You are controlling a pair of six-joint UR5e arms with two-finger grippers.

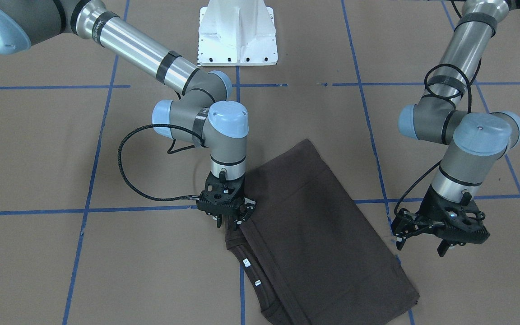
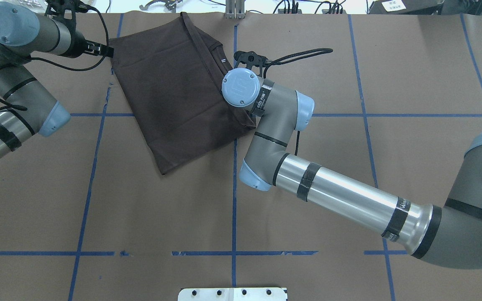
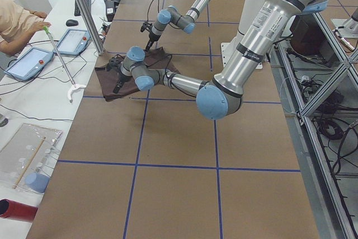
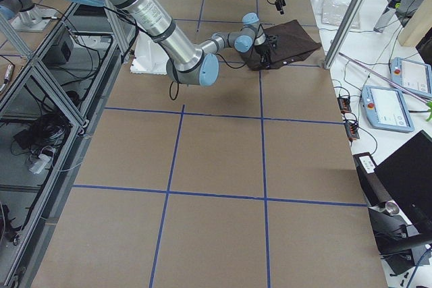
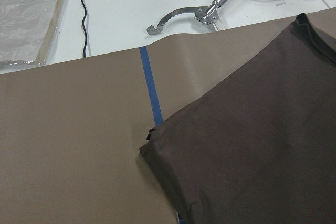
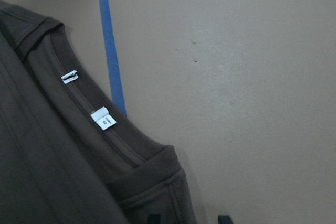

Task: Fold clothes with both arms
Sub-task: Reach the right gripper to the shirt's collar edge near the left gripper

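Note:
The dark brown T-shirt (image 1: 314, 225) lies folded into a long rectangle, set diagonally near the table's far edge (image 2: 174, 92). Its ribbed neck with two white tags (image 6: 102, 118) faces my right arm's side. My right gripper (image 1: 229, 222) stands upright over the shirt's neck-side corner. Its fingertips (image 6: 224, 219) show apart at the bottom of the right wrist view, so it is open. My left gripper (image 1: 450, 247) hovers beside the opposite long edge, off the cloth, and looks open and empty. The left wrist view shows a folded corner of the shirt (image 5: 252, 140) below it.
The white pedestal base (image 1: 237, 34) stands at the robot's side. Blue tape lines cross the brown table cover. Past the far edge a metal grabber tool (image 5: 210, 11) and a plastic bag (image 5: 26, 19) lie on a white bench. A person (image 3: 14, 20) sits there.

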